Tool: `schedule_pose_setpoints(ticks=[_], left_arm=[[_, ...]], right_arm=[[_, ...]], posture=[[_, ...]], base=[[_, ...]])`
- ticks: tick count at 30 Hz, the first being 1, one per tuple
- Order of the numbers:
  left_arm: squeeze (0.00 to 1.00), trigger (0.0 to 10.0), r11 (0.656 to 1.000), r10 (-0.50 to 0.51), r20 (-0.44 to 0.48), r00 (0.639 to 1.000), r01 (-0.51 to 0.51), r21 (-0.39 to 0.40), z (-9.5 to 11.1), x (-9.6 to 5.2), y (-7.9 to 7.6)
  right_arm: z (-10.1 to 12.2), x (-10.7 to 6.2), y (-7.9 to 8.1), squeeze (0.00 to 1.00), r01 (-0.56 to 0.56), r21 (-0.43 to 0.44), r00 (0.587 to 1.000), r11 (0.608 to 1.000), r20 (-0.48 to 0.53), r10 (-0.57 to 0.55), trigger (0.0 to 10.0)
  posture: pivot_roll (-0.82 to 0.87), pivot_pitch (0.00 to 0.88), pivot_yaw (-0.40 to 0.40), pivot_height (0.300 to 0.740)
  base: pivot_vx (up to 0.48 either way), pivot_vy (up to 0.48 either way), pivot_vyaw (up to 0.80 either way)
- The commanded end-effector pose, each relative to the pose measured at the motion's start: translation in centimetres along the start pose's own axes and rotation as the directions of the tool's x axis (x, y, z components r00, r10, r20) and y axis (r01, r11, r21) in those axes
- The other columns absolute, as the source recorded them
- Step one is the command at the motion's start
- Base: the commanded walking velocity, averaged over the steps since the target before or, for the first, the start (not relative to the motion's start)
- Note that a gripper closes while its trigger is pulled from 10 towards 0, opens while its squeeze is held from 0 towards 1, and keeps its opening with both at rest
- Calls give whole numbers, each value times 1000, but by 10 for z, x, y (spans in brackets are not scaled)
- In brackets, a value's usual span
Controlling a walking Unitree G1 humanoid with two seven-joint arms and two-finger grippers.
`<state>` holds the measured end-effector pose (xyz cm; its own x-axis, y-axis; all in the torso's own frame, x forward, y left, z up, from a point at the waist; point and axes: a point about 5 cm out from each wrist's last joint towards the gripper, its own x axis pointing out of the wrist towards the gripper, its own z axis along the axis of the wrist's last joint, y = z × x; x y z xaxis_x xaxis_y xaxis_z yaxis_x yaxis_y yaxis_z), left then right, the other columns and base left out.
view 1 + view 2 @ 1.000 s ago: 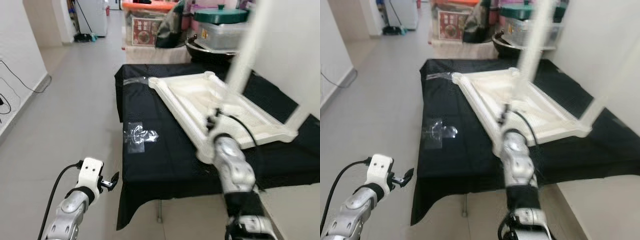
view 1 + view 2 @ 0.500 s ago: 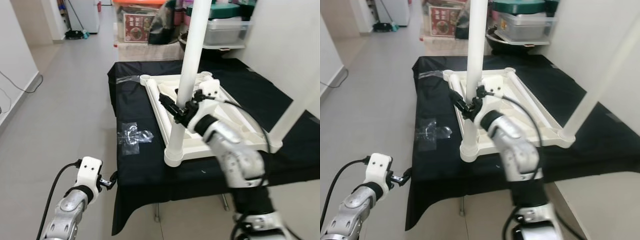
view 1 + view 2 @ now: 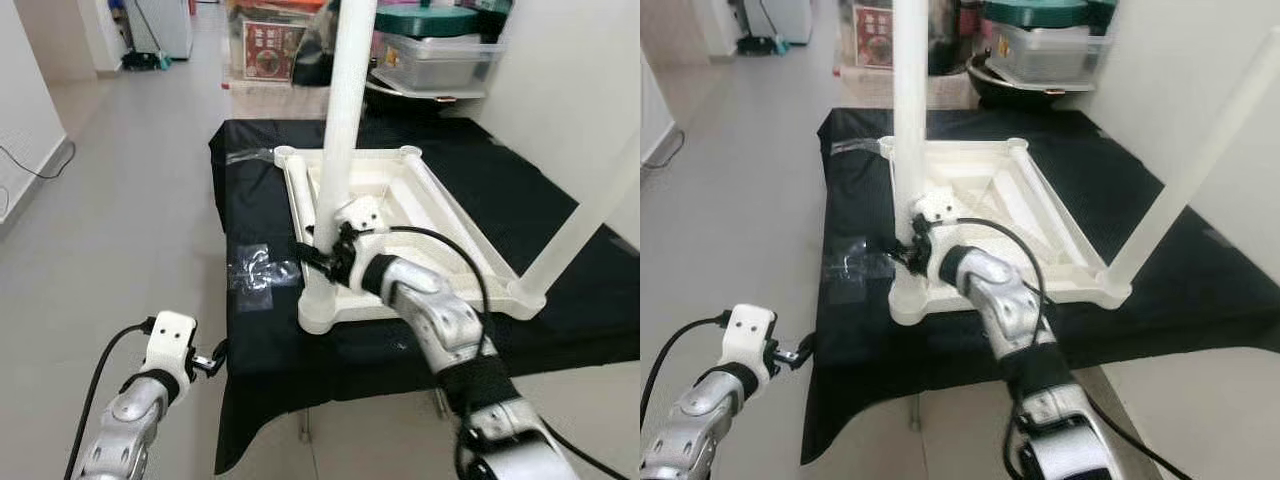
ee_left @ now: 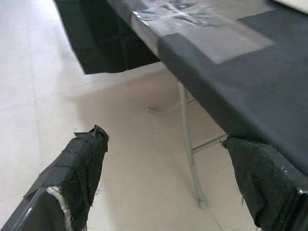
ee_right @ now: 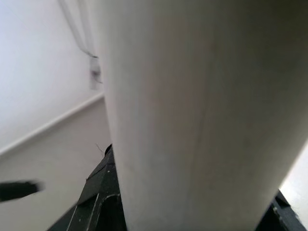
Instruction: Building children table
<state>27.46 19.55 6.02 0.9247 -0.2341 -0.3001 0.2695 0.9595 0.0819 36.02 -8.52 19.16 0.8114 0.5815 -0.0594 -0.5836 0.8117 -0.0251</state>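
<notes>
Two white legs stand up from the upturned children's table (image 3: 400,215), a white plastic piece lying top-down on a work table draped in black cloth (image 3: 560,300). Its underside faces up: a shallow rectangular frame with raised rims, moulded ribs inside, and round sockets at the corners. The near leg (image 3: 340,150) is a thick, smooth, cream-white tube seated upright in the corner socket nearest the robot, close to the cloth's front edge. The second leg (image 3: 590,215) rises at a slant from the right-hand corner. The far corners show bare sockets.

The right gripper (image 3: 318,255) is at the near leg, low on the tube just above its socket, its black fingers pinching the leg from either side. In the right wrist view the leg (image 5: 192,120) is pressed close against the camera, pale and slightly glossy, with black finger parts at its foot.

Strips of clear tape are stuck on the cloth just to the left of the near corner, apart from the frame.

The left gripper (image 3: 213,358) hangs low beside the cloth's front left corner, over the tiled floor (image 3: 120,200); its wrist view shows the two black fingers (image 4: 82,163) spread wide, nothing between them, with a metal table support and the cloth edge ahead.
</notes>
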Motion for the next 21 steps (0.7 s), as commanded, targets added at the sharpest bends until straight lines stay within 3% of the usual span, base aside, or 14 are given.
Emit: schedule_pose_setpoints(ticks=[1, 2, 3, 4, 5, 6, 7, 8, 10, 11, 14, 15, 20, 21], left_arm=[[0, 10000, 1000, -19, -4, 1000, 19, -11, -3, -1, -5], [0, 10000, 1000, -19, -4, 1000, 19, -11, -3, -1, -5], [0, 10000, 1000, -23, -4, 1000, 23, -11, -3, 0, -6], [0, 10000, 1000, -23, -4, 1000, 23, -11, -3, 0, -6], [0, 10000, 1000, -29, -3, 1000, 29, -12, -2, 0, -7], [0, 10000, 1000, -29, -3, 1000, 29, -12, -2, 0, -7], [0, 10000, 999, -48, -1, 999, 48, -13, -1, 2, -9], [0, 10000, 999, -48, -1, 999, 48, -13, -1, 2, -9], [0, 10000, 999, -53, -1, 999, 53, -9, -1, 2, -9], [0, 10000, 999, -51, -2, 999, 51, -8, -1, 3, -8], [0, 10000, 999, -50, -2, 999, 50, -7, 0, 3, -7], [0, 10000, 999, -50, -2, 999, 50, -8, 0, 4, -7], [0, 10000, 999, -51, -1, 999, 51, -10, -1, 4, -8], [0, 10000, 999, -51, -1, 999, 51, -10, -1, 4, -8]], right_arm=[[-28, -20, -44, 0, 516, 116, 854, 849, -150, -498, 0], [-28, -20, -44, 0, 516, 116, 854, 849, -150, -498, 0], [-42, -34, -52, 0, 668, 169, 743, 725, -216, -634, 0], [-42, -34, -52, 0, 668, 169, 743, 725, -216, -634, 0], [-51, -44, -48, 0, 722, 204, 692, 661, -248, -678, 0], [-51, -44, -48, 0, 722, 204, 692, 661, -248, -678, 0], [-41, -41, -14, 0, 626, 254, 779, 737, -164, -605, 10000], [-41, -41, -14, 0, 626, 254, 779, 737, -164, -605, 10000], [-26, -39, 7, 0, 511, 292, 854, 809, -66, -516, 10000], [-19, -38, 8, 1000, 462, 290, 878, 838, -15, -479, 10000], [-7, -35, 8, 1000, 381, 276, 912, 882, 47, -408, 10000], [4, -32, 4, 0, 306, 258, 937, 916, 87, -337, 10000], [35, -31, -2, 0, -22, 177, 978, 984, 209, -15, 10000], [35, -31, -2, 0, -22, 177, 978, 984, 209, -15, 10000]], posture=[[47, 0, -98, 740], [47, 0, -98, 740], [47, 0, -98, 740], [47, 0, -98, 740], [44, 0, -89, 740], [44, 0, -89, 740], [32, 0, -80, 740], [32, 0, -80, 740], [29, 0, -79, 740], [30, 0, -79, 740], [31, 0, -80, 740], [29, 0, -81, 740], [27, 0, -82, 740], [27, 0, -82, 740]], base=[[0, 0, 0], [0, 0, 0], [0, 0, 0], [0, 0, 0], [0, 0, 0], [0, 0, 0], [0, 0, 0], [0, 0, 0], [0, 0, 0], [0, 0, 0], [0, 0, 0], [0, 0, 0], [0, 0, 0], [0, 0, 0]])
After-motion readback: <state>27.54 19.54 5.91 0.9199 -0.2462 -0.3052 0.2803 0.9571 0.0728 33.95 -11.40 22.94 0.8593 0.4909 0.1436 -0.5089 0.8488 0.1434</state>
